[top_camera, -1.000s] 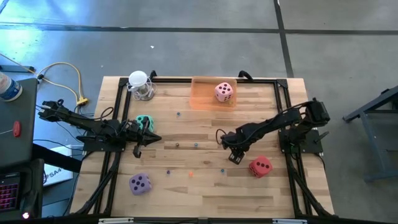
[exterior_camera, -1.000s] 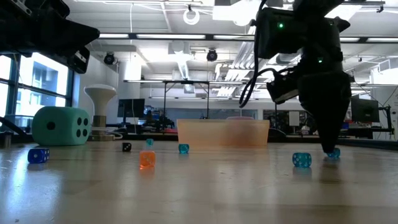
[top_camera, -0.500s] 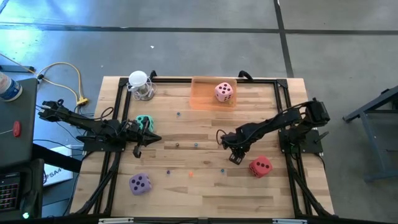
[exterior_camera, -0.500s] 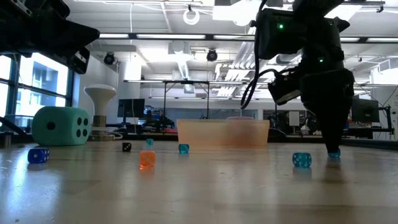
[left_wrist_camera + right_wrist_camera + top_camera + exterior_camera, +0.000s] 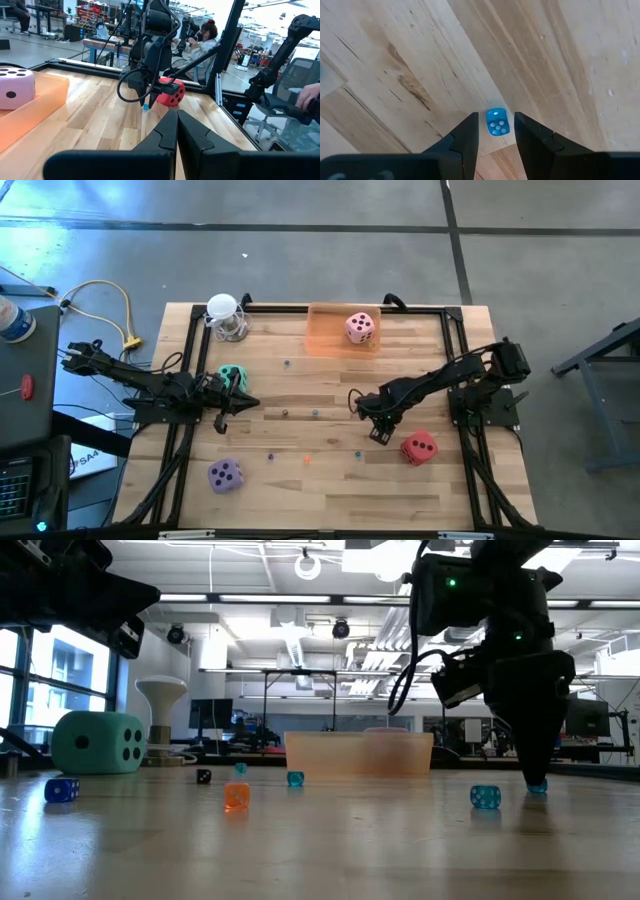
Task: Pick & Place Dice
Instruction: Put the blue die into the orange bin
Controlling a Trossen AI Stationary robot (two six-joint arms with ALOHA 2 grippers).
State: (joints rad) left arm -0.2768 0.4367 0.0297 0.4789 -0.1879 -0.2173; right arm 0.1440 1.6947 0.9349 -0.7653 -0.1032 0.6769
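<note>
While my right gripper point(image 5: 494, 131) points down at the table point(image 5: 330, 480), its fingers point(image 5: 466, 135) stand partly open around a small blue die point(image 5: 497, 122) lying on the wood; I can't tell if they touch it, nothing lifted. Red die point(image 5: 419, 447) sits just beside that gripper, toward the table's right edge. Pink die point(image 5: 360, 327) rests in the orange tray point(image 5: 325, 330) at the far edge. Left gripper point(image 5: 176, 120) is closed, holding nothing, hovering next to the teal die point(image 5: 231, 374). Purple die point(image 5: 225, 474) lies near the front left, well apart from both grippers.
</note>
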